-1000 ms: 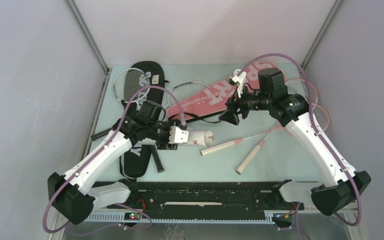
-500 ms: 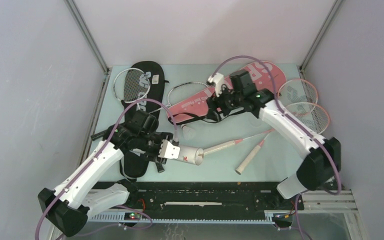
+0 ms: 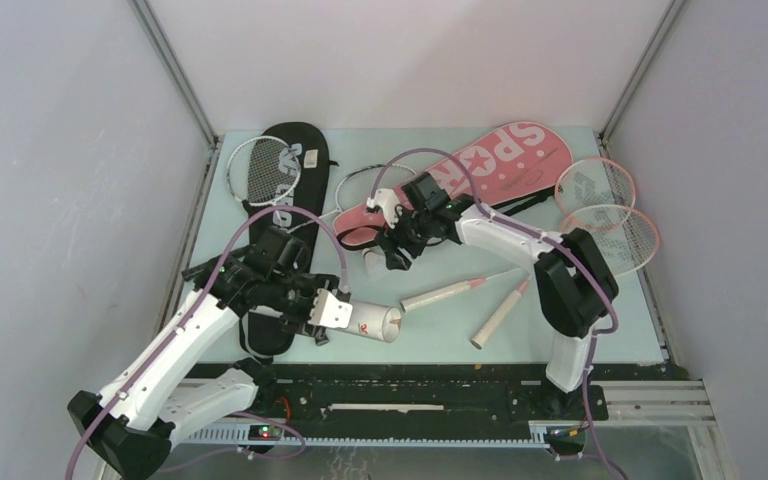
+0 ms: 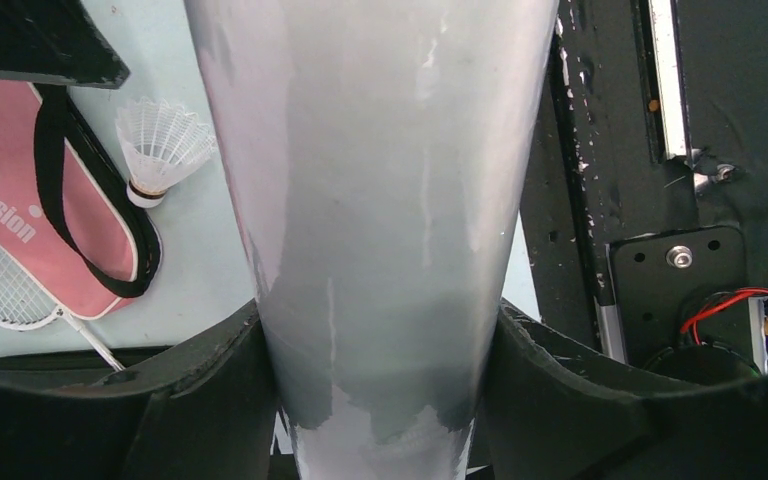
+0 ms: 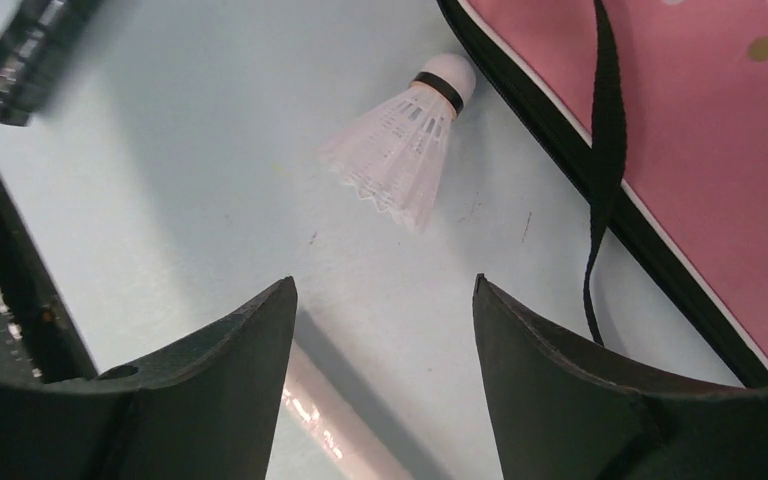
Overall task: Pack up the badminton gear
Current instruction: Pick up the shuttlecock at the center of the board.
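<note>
I see a shuttlecock [image 5: 405,150] lying on the pale table [image 3: 430,335] just ahead of my right gripper [image 5: 385,295], pink cover [image 5: 720,150] beside it

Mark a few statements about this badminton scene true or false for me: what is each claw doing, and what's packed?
1. The left gripper is clamped on the white tube. True.
2. The right gripper is holding the shuttlecock. False: its jaws are open, and the shuttlecock lies on the table ahead of them.
3. The shuttlecock lies beside the pink cover. True.
4. The pink-framed rackets are packed inside the pink cover. False: they lie bare on the table, to its right.
</note>
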You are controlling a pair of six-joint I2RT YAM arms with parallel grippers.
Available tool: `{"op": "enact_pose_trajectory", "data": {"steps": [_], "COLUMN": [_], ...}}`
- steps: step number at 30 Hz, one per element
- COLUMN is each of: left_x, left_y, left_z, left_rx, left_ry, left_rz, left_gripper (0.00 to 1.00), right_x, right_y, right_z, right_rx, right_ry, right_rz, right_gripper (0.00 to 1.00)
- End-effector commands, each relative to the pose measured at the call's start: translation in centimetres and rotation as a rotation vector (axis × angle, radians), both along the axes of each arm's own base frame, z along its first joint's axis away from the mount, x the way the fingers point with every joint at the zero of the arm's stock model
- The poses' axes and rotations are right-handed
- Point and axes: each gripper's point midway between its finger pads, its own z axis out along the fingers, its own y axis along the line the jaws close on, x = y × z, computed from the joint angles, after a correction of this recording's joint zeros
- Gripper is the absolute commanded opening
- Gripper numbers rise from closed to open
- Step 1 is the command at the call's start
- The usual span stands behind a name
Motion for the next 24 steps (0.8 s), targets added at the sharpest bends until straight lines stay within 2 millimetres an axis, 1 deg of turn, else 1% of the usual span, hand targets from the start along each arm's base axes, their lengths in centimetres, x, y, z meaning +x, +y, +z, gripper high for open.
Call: {"op": "enact_pose_trajectory", "data": {"steps": [1,9,13,16,20,24], "left_x": [-0.2,0.3,0.6,0.8,0.9,0.9], "left_y": [-0.6,-0.9,-1.1,-1.2,-1.2,-1.2], "left_z": [1.0,1.4,1.5,1.5,1.5,1.4], "left_rx": [-0.035,-0.033,-0.034,-0.034,-0.032,-0.029], "left_ry": [0.0,0.006,0.008,0.009,0.008,0.013], "left_rz": [-0.018,-0.002,-0.003,-0.002,0.001,0.004], "left_gripper": [0.6,0.6,0.6,0.6,0.6,0.6], "right_x": [1.6,2.9,2.9,2.9,3.2,3.4], "right_y": [1.4,2.3,2.8,3.4,3.7,4.0], "right_z": [-0.8,-3.0,-4.1,-4.4,-4.6,-4.6], "right_rx": [-0.012,-0.045,-0.059,-0.062,-0.055,-0.045], "right_ry": [-0.1,-0.155,-0.162,-0.174,-0.191,-0.2], "right_rz": [0.047,0.076,0.1,0.108,0.101,0.098], "right_gripper": [0.72,0.68,0.65,0.63,0.57,0.47]}}
